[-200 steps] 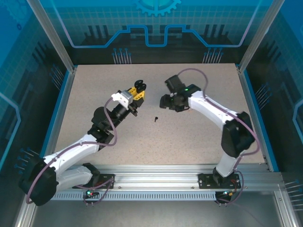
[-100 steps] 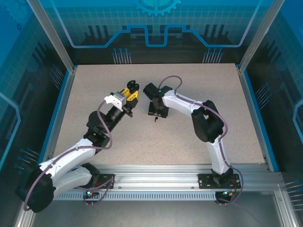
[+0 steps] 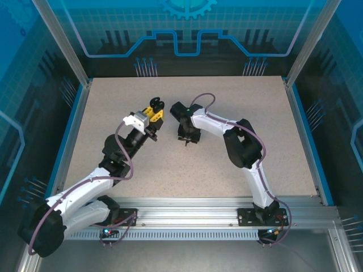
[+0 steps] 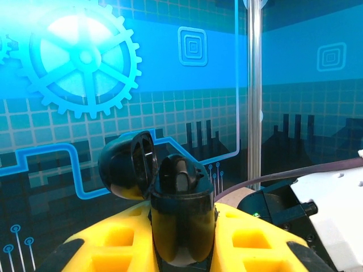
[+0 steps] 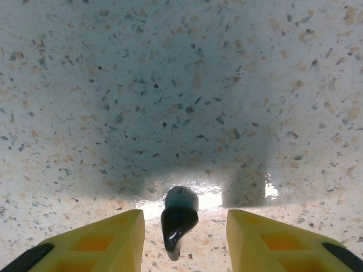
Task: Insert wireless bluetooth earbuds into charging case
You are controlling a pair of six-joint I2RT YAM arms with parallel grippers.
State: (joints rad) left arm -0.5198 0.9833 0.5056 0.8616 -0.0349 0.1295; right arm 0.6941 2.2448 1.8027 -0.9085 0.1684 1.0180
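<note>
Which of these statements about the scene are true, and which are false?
1. The left hand holds a black case with its lid open. True.
2. The right hand is shut on the earbud. False: it is open, one finger on each side of the earbud.
3. The earbud is lilac. False: it is black.
4. The earbud lies on the table. True.

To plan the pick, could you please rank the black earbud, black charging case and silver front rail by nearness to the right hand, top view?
1. Small black stemmed earbud: under the right hand.
2. Open black charging case: leftward, in the left hand.
3. Silver aluminium rail: along the near edge.
</note>
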